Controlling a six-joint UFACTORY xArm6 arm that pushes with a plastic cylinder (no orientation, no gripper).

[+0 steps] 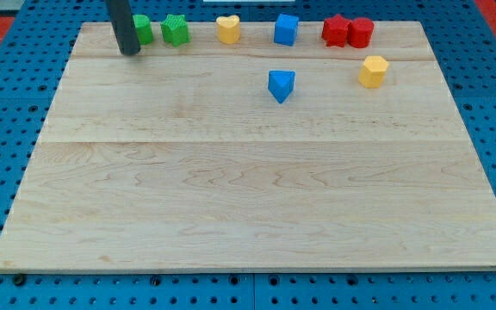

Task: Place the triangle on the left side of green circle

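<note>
The blue triangle (281, 85) lies on the wooden board right of centre in the upper part. The green circle (144, 29) sits at the top left edge, partly hidden by my rod. My tip (130, 52) rests on the board just left of and below the green circle, touching or nearly touching it. The triangle is far to the right of my tip.
Along the top edge, left to right: a green star (176, 29), a yellow heart (227, 29), a blue cube (287, 29), a red star (336, 31) and a red cylinder (361, 33). A yellow hexagon (373, 71) lies below them. Blue pegboard surrounds the board (248, 189).
</note>
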